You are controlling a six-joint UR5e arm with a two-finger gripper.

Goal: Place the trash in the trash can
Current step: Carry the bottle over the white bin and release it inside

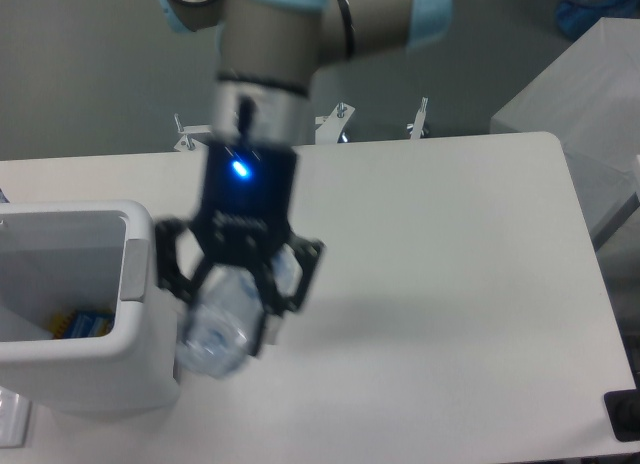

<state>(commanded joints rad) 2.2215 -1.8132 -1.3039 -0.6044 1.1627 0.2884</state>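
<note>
Above the table's left part, just beside the right wall of the trash can, my gripper hangs with its black fingers clenched around the clear plastic bottle. I hold the bottle off the tabletop, its lower end pointing down and toward the front edge, blurred in this view, so I cannot make out its cap. A blue light glows on my wrist just above the gripper. My arm comes down from the top of the view, grey with pale blue joint covers.

The trash can sits at the table's left edge, white with a thick rim and a grey panel on the side facing me. Inside it, low on the floor, lie some yellow and blue items. My gripper and the bottle cover the spot right of the can, and I cannot see the crumpled wrapper.
</note>
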